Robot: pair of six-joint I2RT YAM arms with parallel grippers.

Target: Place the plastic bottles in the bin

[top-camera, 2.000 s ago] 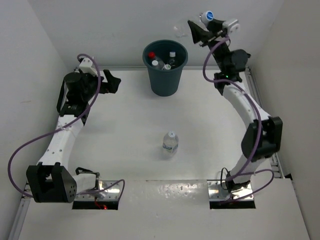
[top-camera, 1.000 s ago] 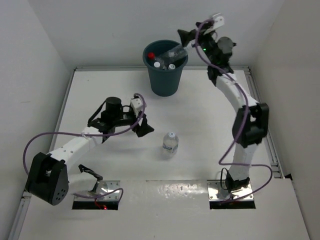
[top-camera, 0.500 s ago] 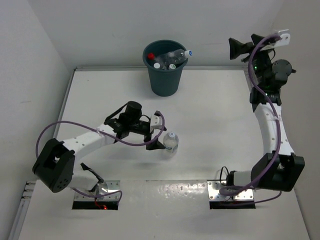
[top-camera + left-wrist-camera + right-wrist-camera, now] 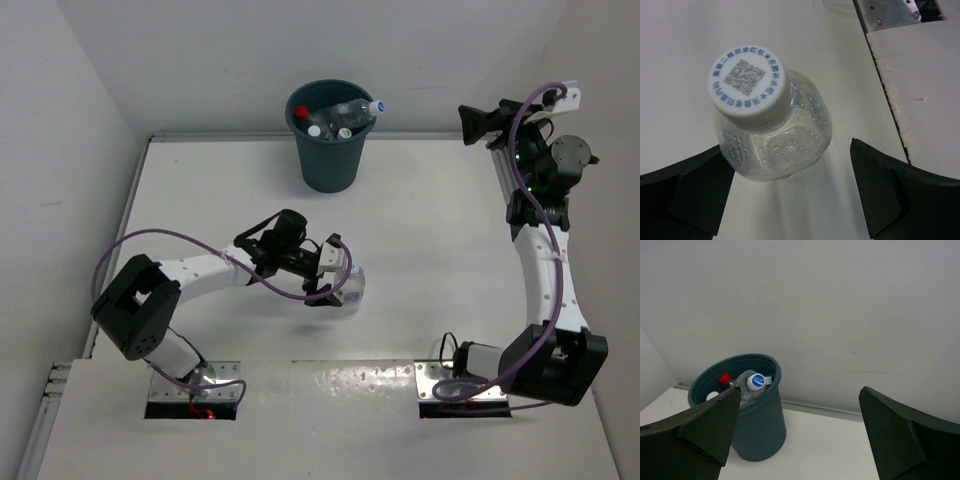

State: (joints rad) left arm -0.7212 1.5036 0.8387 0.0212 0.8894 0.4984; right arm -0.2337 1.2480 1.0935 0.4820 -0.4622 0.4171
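We see the left tool (image 4: pixel 790 190) released, its fingers straddling the white-capped water bottle (image 4: pixel 775 145) standing mid-counter (image 4: pixel 430 260), with the right finger clearly apart from it. The right tool (image 4: pixel 800 415) is released, empty and raised at far right. The bin (image 4: pixel 330 165) at far centre holds the other bottles (image 4: pixel 335 118), one blue cap (image 4: pixel 377 105) over its right rim.

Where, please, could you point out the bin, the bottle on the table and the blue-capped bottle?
bin (image 4: pixel 328 165), top external view, outer wall.
bottle on the table (image 4: pixel 749 82), left wrist view, white cap.
blue-capped bottle (image 4: pixel 756 381), right wrist view, blue cap.
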